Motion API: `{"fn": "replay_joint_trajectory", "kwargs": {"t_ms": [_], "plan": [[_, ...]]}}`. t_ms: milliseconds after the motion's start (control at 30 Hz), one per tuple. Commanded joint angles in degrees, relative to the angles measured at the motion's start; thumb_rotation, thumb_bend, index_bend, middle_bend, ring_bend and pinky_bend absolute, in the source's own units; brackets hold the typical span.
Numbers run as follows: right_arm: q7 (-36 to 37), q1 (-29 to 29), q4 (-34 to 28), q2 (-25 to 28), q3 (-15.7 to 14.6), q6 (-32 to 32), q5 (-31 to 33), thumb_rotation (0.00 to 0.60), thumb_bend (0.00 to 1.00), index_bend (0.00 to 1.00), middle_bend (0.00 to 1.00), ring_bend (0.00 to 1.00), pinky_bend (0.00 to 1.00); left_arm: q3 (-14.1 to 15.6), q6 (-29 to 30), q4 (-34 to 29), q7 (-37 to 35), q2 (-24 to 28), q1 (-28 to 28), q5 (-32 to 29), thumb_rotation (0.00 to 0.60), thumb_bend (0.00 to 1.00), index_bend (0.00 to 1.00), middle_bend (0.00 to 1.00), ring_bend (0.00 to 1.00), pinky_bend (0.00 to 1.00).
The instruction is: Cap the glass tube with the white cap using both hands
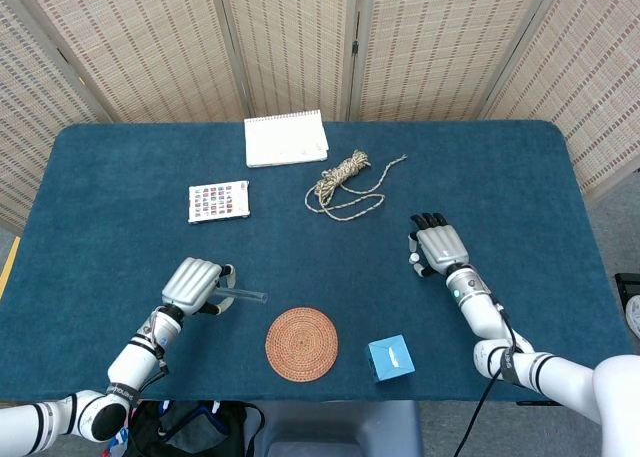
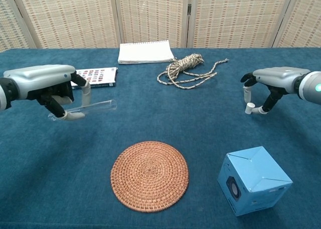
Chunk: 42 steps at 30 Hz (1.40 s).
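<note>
Glass tube (image 2: 84,107), held roughly level above the blue tabletop (image 1: 120,167) in the closed grip of the left hand (image 2: 47,83); white cap (image 2: 249,107), standing on the cloth far to the right, between the parted fingertips of the right hand (image 2: 271,81), which arches over it, contact unclear. Between the hands lie a woven mat (image 2: 149,175) and blue box (image 2: 253,186) toward the near edge. A rope (image 2: 186,67), notebook (image 2: 145,51) and card (image 2: 98,77) lie toward the far edge, with bare cloth in the middle.
</note>
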Motion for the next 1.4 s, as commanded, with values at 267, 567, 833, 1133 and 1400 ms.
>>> {"fn": "replay_joint_trajectory", "kwargs": {"t_ms": [267, 567, 833, 1133, 1400], "plan": [[0.07, 0.0, 0.42, -0.51, 0.07, -0.04, -0.08, 0.6, 0.31, 0.46, 0.1, 0.0, 0.0, 0.05, -0.13, 0.14, 0.03, -0.08, 0.0, -0.1, 0.6, 0.31, 0.56, 0.99, 0.99, 1.0], [-0.34, 0.06, 0.21, -0.58, 0.2, 0.17, -0.02, 0.6, 0.37, 0.5, 0.13, 0.0, 0.0, 0.14, -0.19, 0.18, 0.12, -0.09, 0.05, -0.25, 0.6, 0.31, 0.56, 1.0, 0.99, 1.0], [0.55, -0.49, -3.9, 1.81, 0.86, 1.7, -1.13, 0.6, 0.45, 0.56, 0.18, 0.0, 0.0, -0.75, -0.36, 0.57, -0.58, 0.27, -0.22, -0.66, 0.6, 0.31, 0.56, 1.0, 0.99, 1.0], [3.8, -1.53, -19.37, 12.35, 4.85, 7.85, -6.12, 0.6, 0.46, 0.64, 0.25, 0.0, 0.0, -4.25, -3.55, -0.83, -4.37, 2.37, -2.05, -3.94, 0.6, 0.31, 0.56, 1.0, 0.99, 1.0], [8.59, -2.09, -30.38, 18.5, 8.47, 11.96, -10.66, 0.6, 0.46, 0.68, 0.27, 0.0, 0.0, -7.43, -7.3, -3.09, -7.78, 3.92, -4.73, -8.06, 0.6, 0.31, 0.57, 1.0, 0.99, 1.0]]}}
